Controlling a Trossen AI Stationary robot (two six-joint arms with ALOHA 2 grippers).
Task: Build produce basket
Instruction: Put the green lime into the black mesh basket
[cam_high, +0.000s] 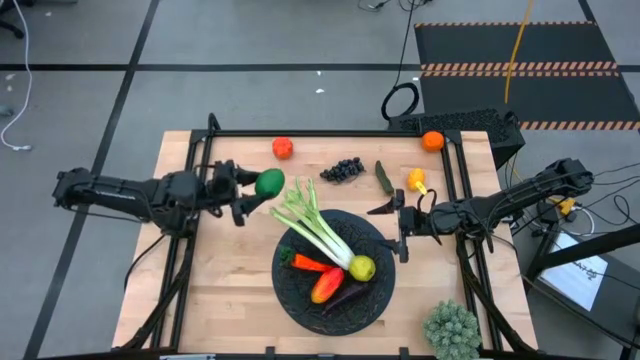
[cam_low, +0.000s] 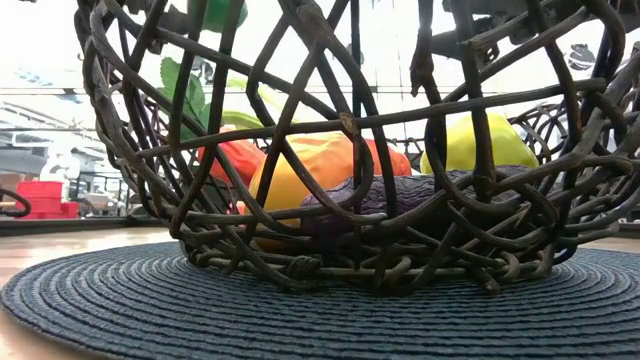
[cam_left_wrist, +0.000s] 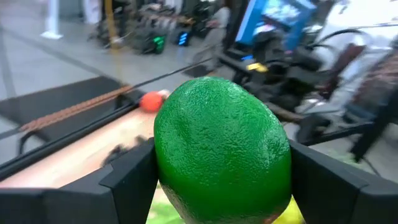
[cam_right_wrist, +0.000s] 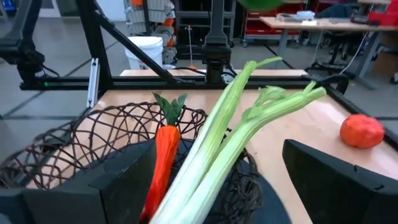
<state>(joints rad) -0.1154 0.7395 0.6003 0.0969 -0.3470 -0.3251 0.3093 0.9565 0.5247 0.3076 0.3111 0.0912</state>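
Lime (cam_left_wrist: 221, 148) clamped in left pincer (cam_high: 248, 197), at ten o'clock off the basket (cam_high: 290, 290). Basket holds leek (cam_high: 318, 231), carrot (cam_high: 304, 263), lemon (cam_high: 362, 268). Right pincer (cam_high: 400, 231) wide, empty, at basket's one-to-two o'clock rim.

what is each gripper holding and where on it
The left gripper holds the lime by its two opposite sides, one finger on each. The right gripper is open and holds nothing.

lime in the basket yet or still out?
Out. The left gripper is shut on the lime, holding it just outside the basket rim, by the leek tops.
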